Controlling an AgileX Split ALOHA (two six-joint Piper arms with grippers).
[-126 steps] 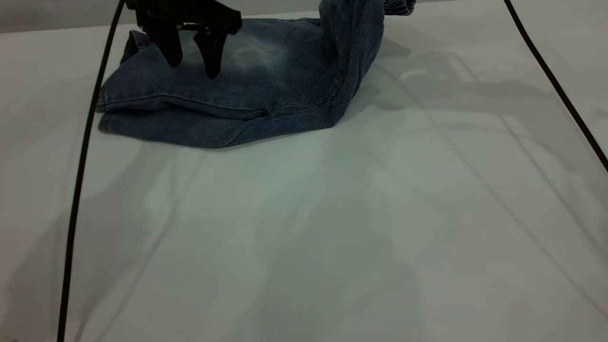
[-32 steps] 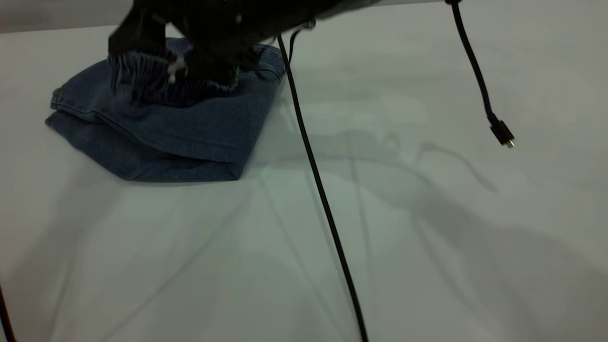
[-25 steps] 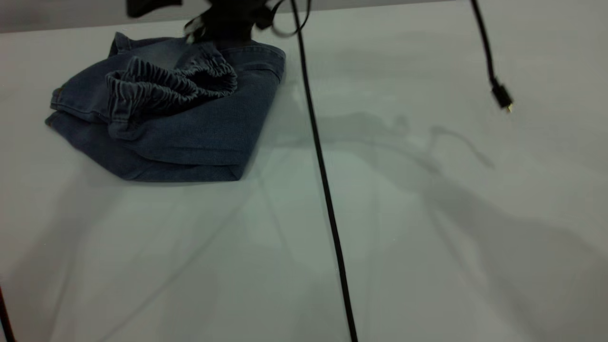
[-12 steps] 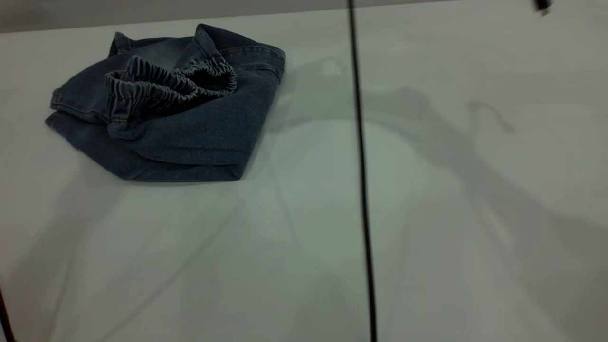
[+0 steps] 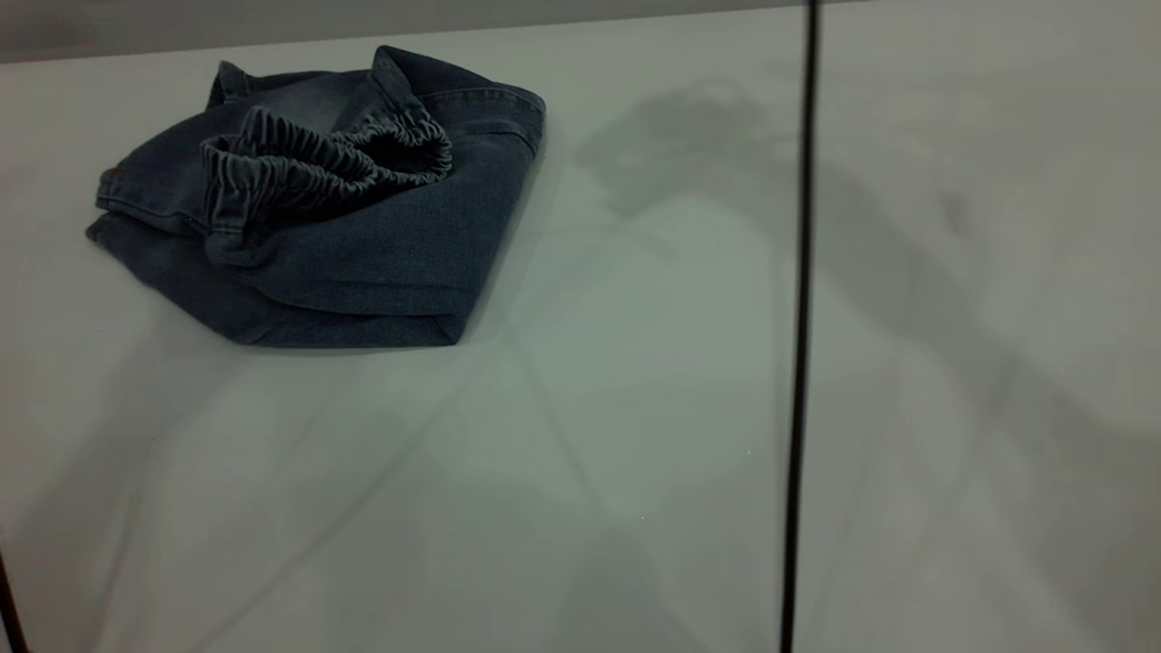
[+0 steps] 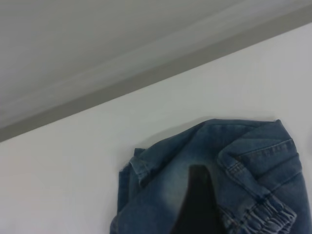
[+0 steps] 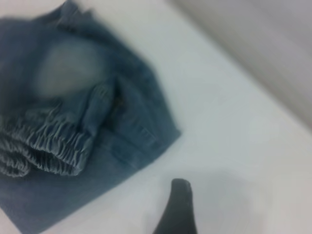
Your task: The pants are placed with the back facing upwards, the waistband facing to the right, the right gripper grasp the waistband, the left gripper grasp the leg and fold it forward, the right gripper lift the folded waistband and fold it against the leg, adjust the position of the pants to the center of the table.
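Note:
The pants (image 5: 381, 254) lie folded into a compact denim bundle at the far left of the table (image 5: 580, 472). The ruffled waistband (image 5: 317, 163) rests on top of the fold, touching no gripper. The leg is folded underneath, with its end showing at the left. Neither gripper shows in the exterior view. In the left wrist view my left gripper (image 6: 242, 212) hovers over the pants (image 6: 161, 190) near the waistband (image 6: 263, 217), open, with one dark finger (image 6: 197, 204) showing. In the right wrist view my right gripper (image 7: 220, 209) is open over bare table (image 7: 243, 146), beside the pants (image 7: 122, 126) and apart from them.
A black cable (image 5: 800, 326) hangs straight down across the right half of the exterior view. Another cable (image 5: 7, 608) shows at the lower left corner. The table's far edge (image 5: 635, 14) runs just behind the pants.
The right gripper let go of the waistband, laid onto the fold, then rose out of the exterior view. Its hanging cable has swung rightward. The pants have lain still for the last second.

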